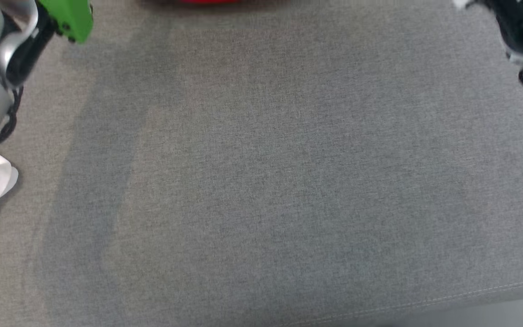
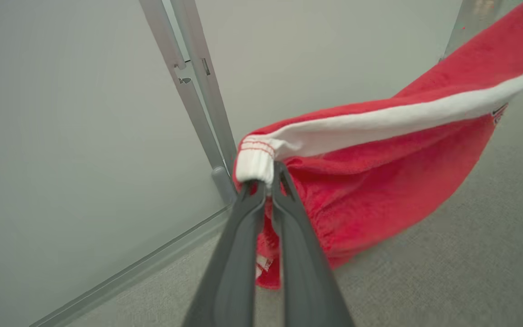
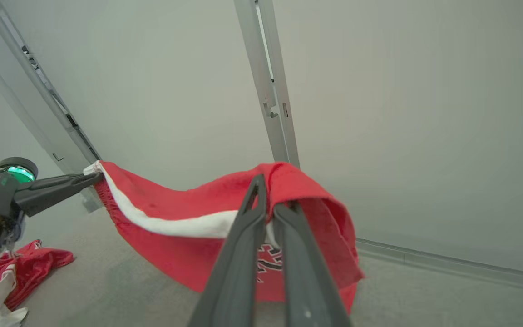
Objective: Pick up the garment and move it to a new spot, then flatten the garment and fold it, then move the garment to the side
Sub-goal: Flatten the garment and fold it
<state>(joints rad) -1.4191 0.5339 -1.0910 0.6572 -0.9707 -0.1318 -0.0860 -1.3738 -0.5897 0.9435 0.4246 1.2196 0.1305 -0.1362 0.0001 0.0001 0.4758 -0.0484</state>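
Holding the red garment point(image 2: 379, 190) up over the grey padded surface point(image 1: 261, 181)

The left gripper point(image 2: 267, 184) is clenched on the garment's white ribbed end; the right gripper point(image 3: 268, 202) is clenched on its opposite end. The garment hangs stretched between them above the surface, its middle sagging toward it.

You had soft, even light, with faint broad shadows banding the grey surface point(image 1: 261, 181) in a blurred head view, while your wide-angle wrist views leaned the wall posts point(image 2: 193, 100) and smeared the red garment point(image 2: 379, 181) toward the frame edges
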